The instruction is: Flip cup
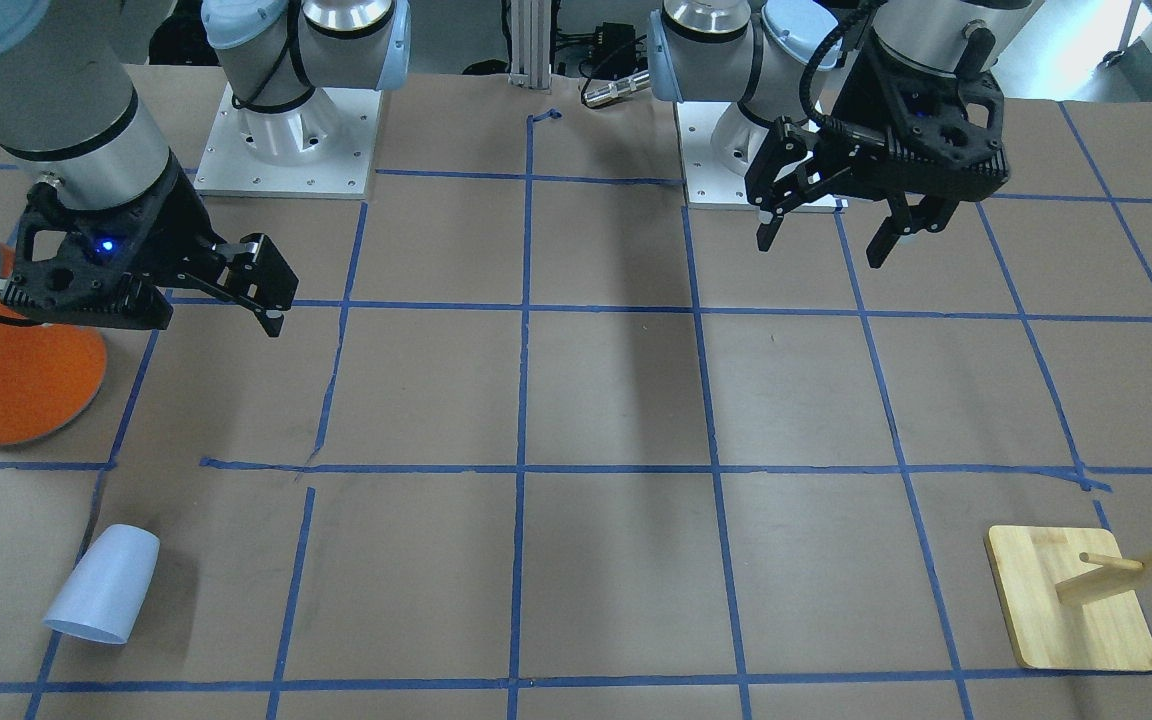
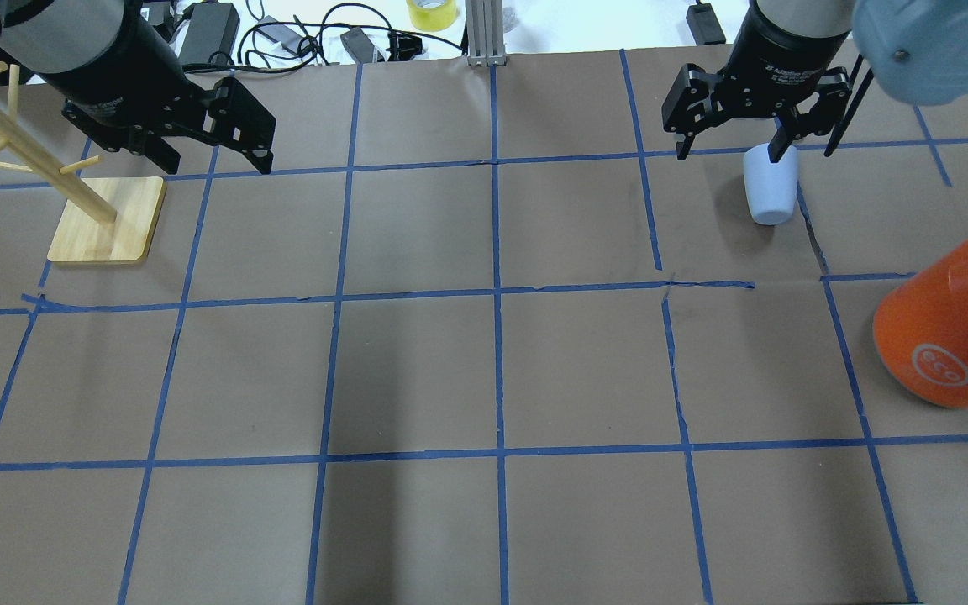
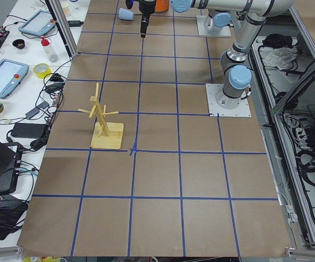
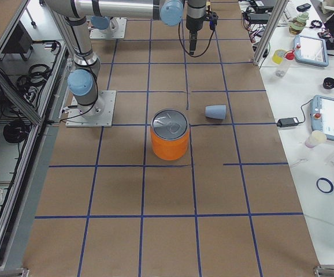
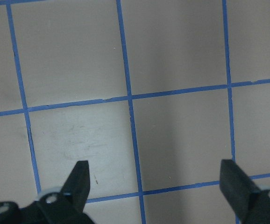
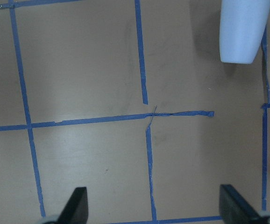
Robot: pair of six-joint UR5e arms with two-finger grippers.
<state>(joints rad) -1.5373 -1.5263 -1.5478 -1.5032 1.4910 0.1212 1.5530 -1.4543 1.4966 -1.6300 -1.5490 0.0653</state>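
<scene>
Cup (image 1: 101, 585) lies on its side on the brown-paper worktop (image 1: 616, 400), lower left of the front-facing view, wide rim toward the bottom edge, base toward the top; nothing touches it; right gripper (image 2: 729, 149) hangs above it, clear, jaws spread wide and empty; cup shows at the upper right of the right wrist view; orange can (image 1: 6, 380) stands upright near the cup, apart from it; left gripper (image 5: 154, 167) over bare grid tape, jaws open, empty; wooden peg rack (image 2: 106, 231) on the far side of the worktop.
</scene>
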